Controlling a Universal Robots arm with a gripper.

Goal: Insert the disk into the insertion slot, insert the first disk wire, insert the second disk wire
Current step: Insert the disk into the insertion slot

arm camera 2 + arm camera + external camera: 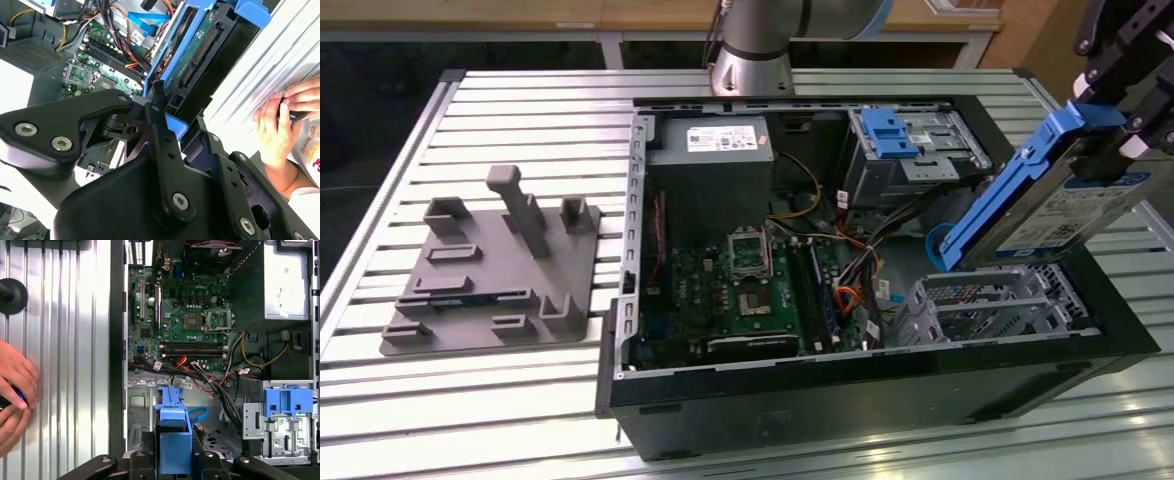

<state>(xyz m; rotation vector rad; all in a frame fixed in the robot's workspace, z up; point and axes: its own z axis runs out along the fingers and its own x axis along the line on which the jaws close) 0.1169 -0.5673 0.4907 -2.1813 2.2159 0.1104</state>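
While the pincer clamps the blue-framed disk, it tilts over the perforated insertion slot.

The arm is standing upright at the far edge in the exterior view (silver column, grey joint on top). The gripper is hanging at the exterior view's right, pointing downward. In the second wrist view its black fingers are pressing on the disk, holding it tilted and in the air.
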